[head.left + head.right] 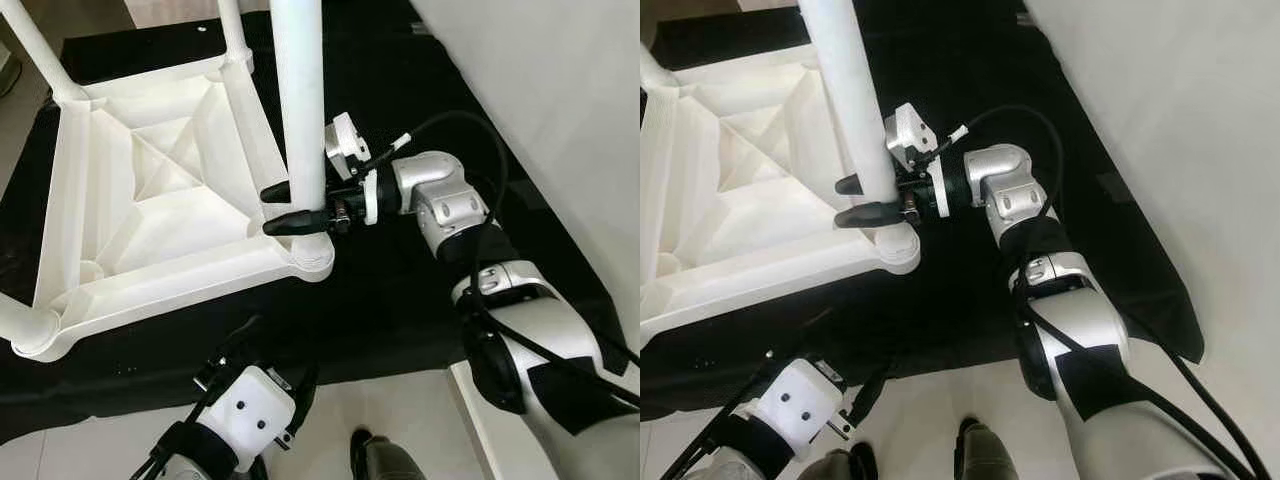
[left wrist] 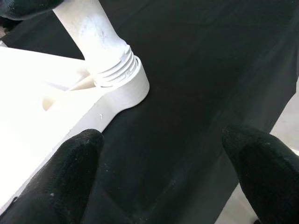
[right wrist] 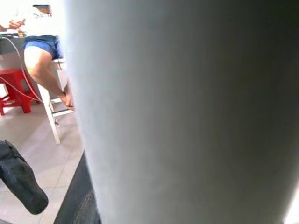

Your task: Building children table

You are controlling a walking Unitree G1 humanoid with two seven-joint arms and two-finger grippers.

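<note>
Table top (image 1: 150, 190) lies upside down on the black cloth (image 1: 400, 290), and we clamp our right gripper (image 1: 290, 208) around the leg (image 1: 300, 100) standing in its near corner socket (image 1: 312, 262), likely mid-screwing, while our left gripper (image 2: 163, 158) hovers spread apart nearby.

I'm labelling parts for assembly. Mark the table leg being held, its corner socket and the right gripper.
table leg (image 1: 298, 90), left eye view, mid shaft.
corner socket (image 2: 125, 91), left wrist view, outer collar.
right gripper (image 1: 285, 208), left eye view, between fingertips, around the leg.
</note>
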